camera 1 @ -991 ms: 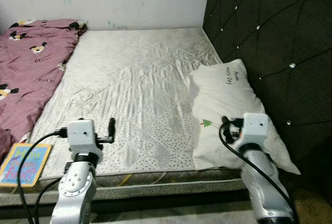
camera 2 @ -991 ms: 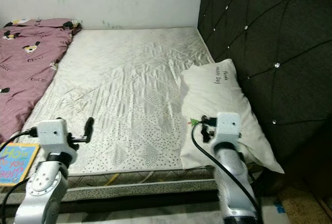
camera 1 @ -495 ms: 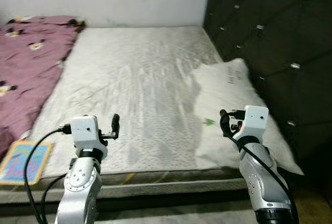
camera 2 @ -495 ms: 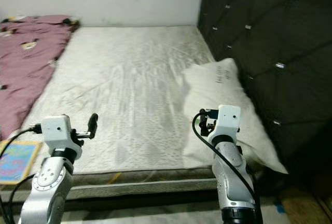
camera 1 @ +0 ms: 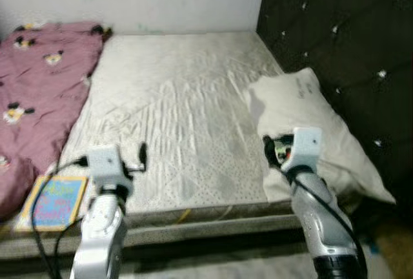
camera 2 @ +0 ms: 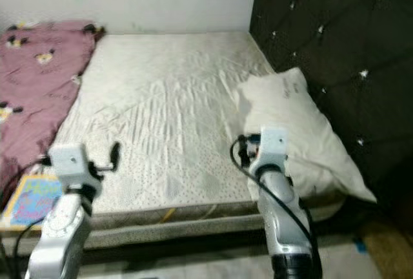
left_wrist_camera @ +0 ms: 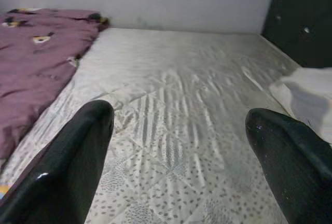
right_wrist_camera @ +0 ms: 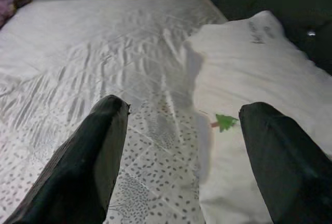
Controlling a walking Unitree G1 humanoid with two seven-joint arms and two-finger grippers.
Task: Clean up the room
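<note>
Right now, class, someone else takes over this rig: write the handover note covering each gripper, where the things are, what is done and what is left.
Left gripper: open, holding nothing, above the mattress near its front edge.
Right gripper: open, holding nothing, at the pillow's near edge.
Pillow lies by the headboard; maroon blanket bunched on the robot's left; colourful book at the front left corner.
Done: nothing gripped yet.
Left: probably pillow, blanket, book.

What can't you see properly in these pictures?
- Writing on the pillow: too small and blurred in the eye views.
- Colourful book: blurred, its cover unreadable.
- Purple blanket: cut off by the left edge.
- Under the mattress: dark shadow.
</note>
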